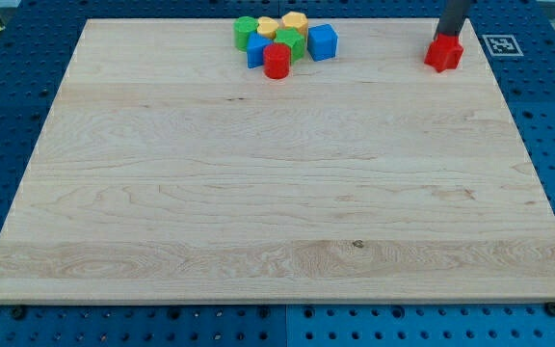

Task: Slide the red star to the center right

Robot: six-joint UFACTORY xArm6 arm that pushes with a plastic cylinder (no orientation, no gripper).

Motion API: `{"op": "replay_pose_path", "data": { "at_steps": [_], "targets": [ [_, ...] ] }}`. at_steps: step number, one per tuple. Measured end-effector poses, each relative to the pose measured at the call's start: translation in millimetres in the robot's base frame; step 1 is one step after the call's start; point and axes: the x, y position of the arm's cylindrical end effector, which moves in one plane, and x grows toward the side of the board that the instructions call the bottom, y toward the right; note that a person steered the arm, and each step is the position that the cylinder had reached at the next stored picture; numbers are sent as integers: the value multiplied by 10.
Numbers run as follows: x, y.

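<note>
At the view's top right corner of the counter (114, 193), my tip (448, 39) stands just behind the red star (443, 54), probably touching it, so a push toward the view's bottom sends it to center right. As a tool it is a bare rod, grasping nothing. Its upper part is cut off. Other blocks cluster well apart.

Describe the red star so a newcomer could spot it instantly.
Look at the wooden board, then its top right corner in the view. The red star sits there alone, with my tip against its top side. The red cylinder is the other red block, in the top-centre cluster.
</note>
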Motion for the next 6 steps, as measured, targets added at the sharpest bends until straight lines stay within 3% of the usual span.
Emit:
{"op": "replay_pose_path", "data": {
  "at_steps": [2,4,6],
  "targets": [
    [614,-93],
    [766,-591],
    [1287,-498]
  ]
}}
